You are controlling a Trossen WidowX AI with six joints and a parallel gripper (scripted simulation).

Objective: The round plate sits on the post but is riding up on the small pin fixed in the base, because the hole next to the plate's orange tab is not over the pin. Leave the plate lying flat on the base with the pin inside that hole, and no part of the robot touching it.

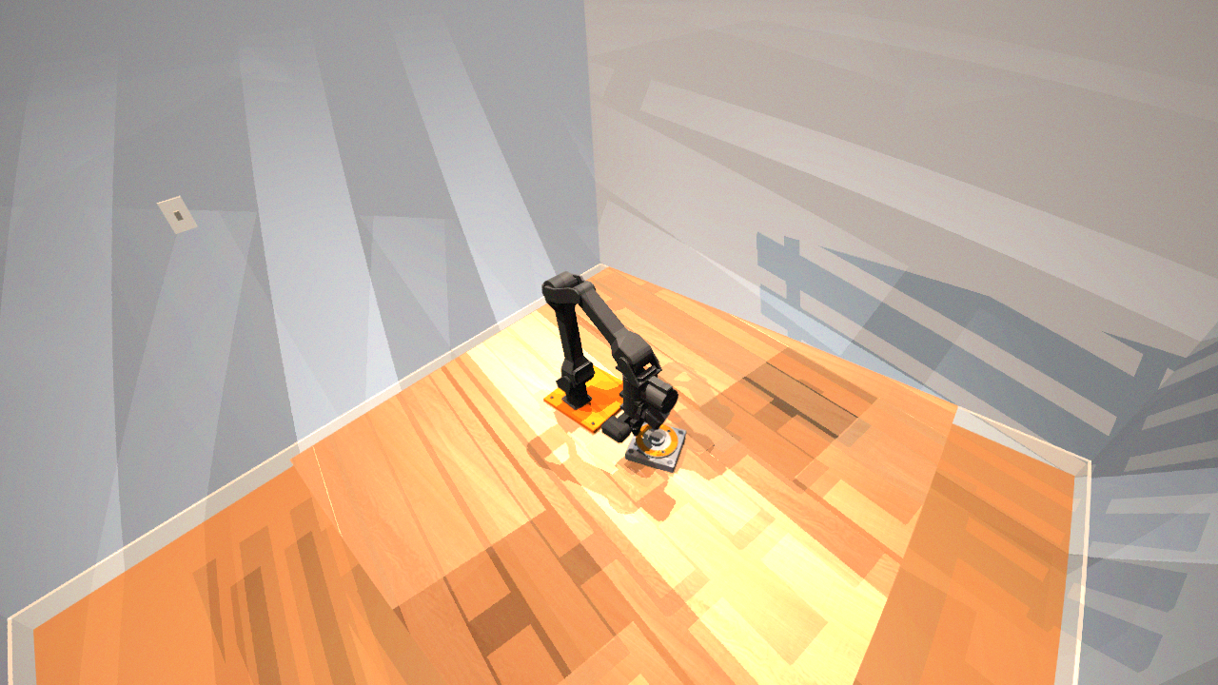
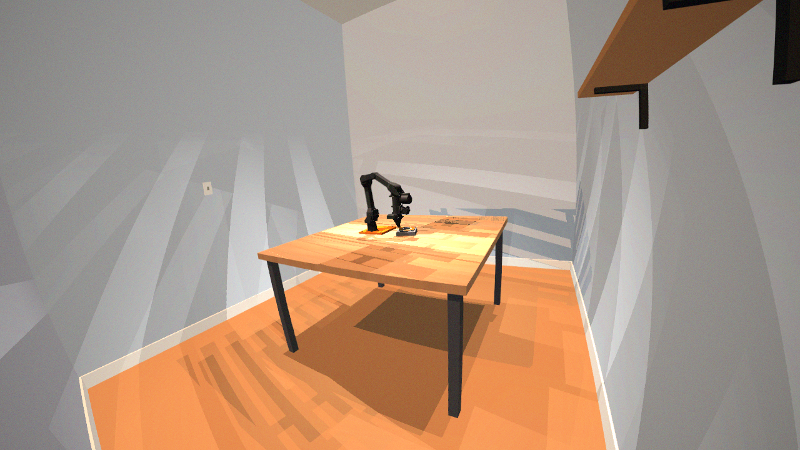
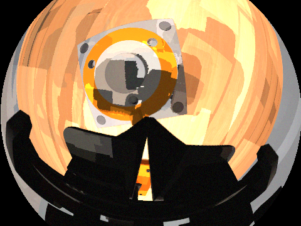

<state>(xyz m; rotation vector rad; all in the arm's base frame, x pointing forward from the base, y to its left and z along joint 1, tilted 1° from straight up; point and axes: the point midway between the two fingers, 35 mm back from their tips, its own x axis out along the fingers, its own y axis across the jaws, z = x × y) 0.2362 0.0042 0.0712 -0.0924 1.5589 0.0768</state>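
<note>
Wooden table [image 1: 766, 545], orange plate [image 3: 165, 88] just beyond closed claw [image 3: 147, 123].

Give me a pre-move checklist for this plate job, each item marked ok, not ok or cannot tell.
1. Gripper shut, holding nothing: ok.
2. Gripper tips close over the near rim of the orange plate: ok.
3. Tips actually touching the plate: cannot tell.
4. Plate seated around the central post on the grey base: ok.
5. Pin inside the hole beside the tab: cannot tell; several holes show in the plate, tab not made out.
6. Plate lying flat: cannot tell.
</note>
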